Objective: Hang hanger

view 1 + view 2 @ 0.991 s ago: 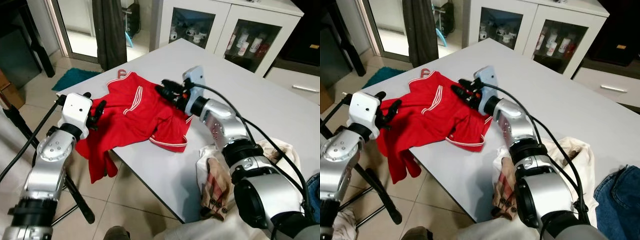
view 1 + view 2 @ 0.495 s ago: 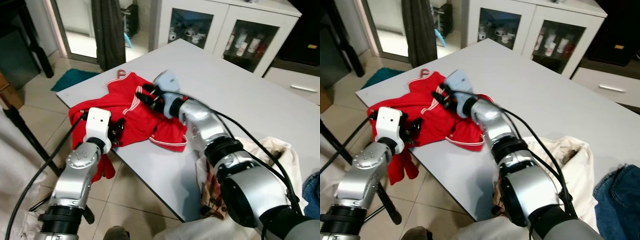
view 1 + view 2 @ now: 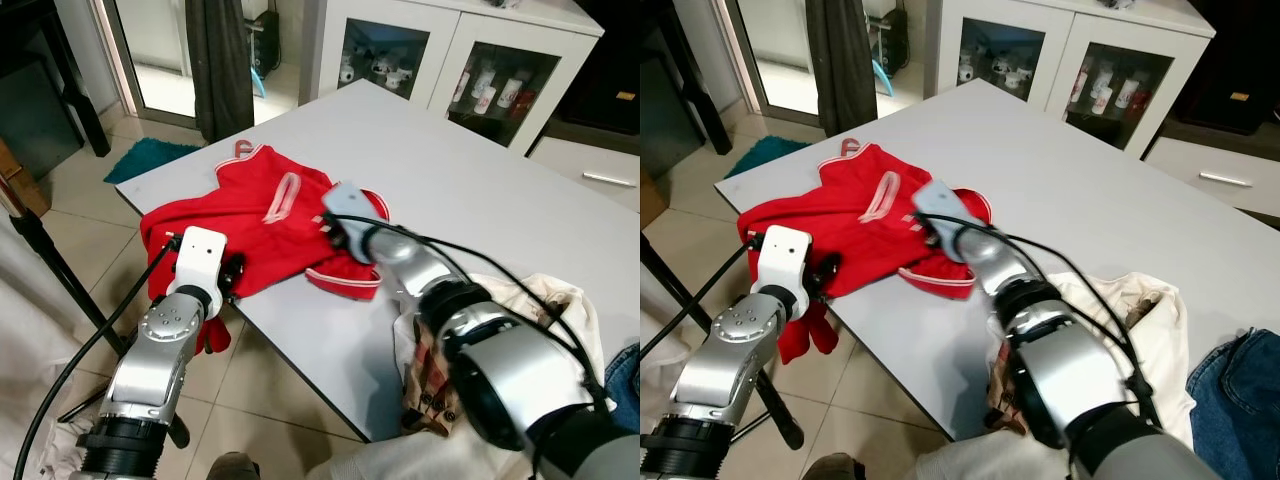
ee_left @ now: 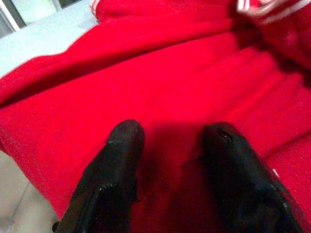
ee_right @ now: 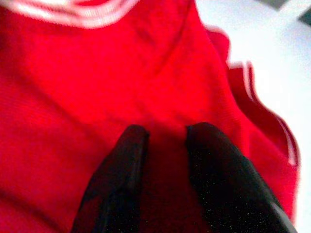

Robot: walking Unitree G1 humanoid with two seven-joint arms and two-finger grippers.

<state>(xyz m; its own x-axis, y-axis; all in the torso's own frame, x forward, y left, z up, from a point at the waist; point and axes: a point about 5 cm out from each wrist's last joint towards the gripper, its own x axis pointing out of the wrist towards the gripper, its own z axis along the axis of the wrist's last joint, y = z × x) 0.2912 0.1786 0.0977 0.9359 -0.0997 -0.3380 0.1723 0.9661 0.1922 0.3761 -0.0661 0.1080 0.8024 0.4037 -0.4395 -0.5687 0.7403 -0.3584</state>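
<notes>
Both my arms have dropped in over the one red shirt (image 3: 262, 225) at the table's (image 3: 480, 190) near left corner since a second ago. My left claw (image 4: 167, 167) now stands open, fingers pressed on cloth at the overhanging edge. My right claw (image 5: 163, 160) is parted with a fold between. One pink hanger hook (image 3: 241, 149) pokes out at the shirt's far edge: I judge lifting comes next.

Red shirt (image 3: 260, 225), white stripe trim; grey table (image 3: 480, 190); teal mat (image 3: 150, 155).
</notes>
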